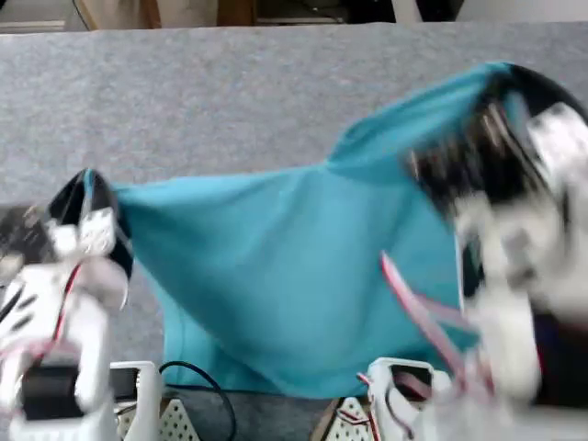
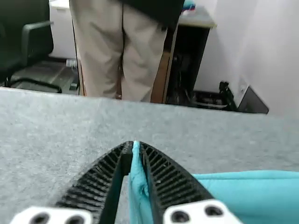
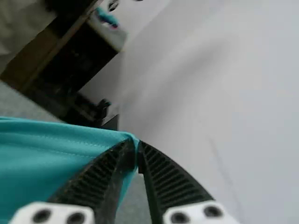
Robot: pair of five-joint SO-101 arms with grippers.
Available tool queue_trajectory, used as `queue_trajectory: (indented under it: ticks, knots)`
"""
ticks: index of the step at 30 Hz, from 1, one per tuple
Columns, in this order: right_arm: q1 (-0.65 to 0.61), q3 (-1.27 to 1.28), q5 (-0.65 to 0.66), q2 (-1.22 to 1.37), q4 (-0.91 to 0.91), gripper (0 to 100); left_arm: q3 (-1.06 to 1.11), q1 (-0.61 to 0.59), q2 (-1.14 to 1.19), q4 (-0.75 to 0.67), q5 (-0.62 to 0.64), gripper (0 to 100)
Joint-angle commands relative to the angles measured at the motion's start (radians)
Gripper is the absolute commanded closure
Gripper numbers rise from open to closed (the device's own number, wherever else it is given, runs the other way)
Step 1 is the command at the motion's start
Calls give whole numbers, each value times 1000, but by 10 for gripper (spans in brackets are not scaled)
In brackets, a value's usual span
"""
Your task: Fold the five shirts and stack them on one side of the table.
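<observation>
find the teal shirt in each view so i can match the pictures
High view: teal shirt spread across the middle of the gray table, both ends lifted.
Left wrist view: its edge is pinched in the left gripper, with the rest trailing beside.
Right wrist view: its corner is pinched in the right gripper.
Shared landmark: the gray table beneath the shirt.
</observation>
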Motion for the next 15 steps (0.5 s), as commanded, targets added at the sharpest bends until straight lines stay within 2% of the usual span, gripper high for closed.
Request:
queue_trajectory:
  ticks: [1,5,8,11,15]
  knots:
    - [-22,213,-14,81,-190,991,140,-11,119,-331,-60,981]
    - [-22,367,-72,209,-462,990,94,-17,432,-566,-84,981]
    - [-39,381,-112,335,-597,989,-78,-25,728,-644,-78,981]
    - [-51,352,-121,469,-706,989,-344,-26,1030,-637,-77,981]
    - [-68,237,-130,651,-796,991,-715,-26,1343,-468,-77,981]
